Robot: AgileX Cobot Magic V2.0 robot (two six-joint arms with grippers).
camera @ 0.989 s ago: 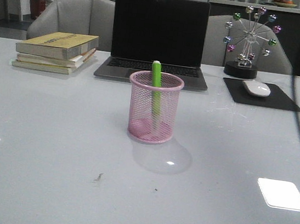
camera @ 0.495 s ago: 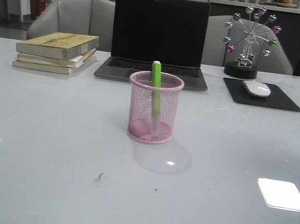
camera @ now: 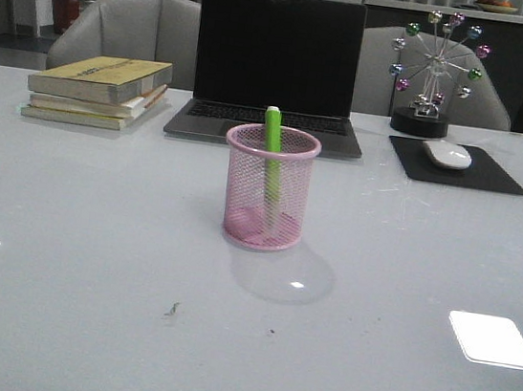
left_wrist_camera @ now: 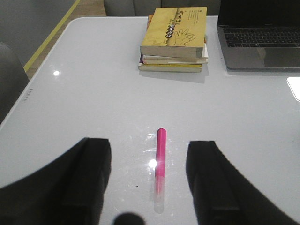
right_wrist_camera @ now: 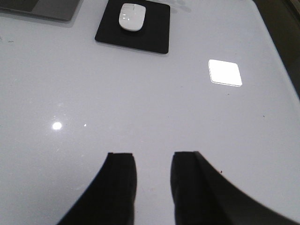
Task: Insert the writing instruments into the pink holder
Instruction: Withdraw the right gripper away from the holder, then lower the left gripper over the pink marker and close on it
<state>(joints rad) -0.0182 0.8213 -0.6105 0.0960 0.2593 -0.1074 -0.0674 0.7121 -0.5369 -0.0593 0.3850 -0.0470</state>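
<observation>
Green marker (camera: 272,131) (thick) in mesh holder (camera: 267,189)

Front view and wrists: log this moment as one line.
green marker: in pink holder | pink marker: on table, beyond open left gripper fingers | right gripper: open, empty

The left tool (left_wrist_camera: 149,180) hangs with fingers spread wide; the right tool (right_wrist_camera: 152,187) has a narrower gap.
</observation>
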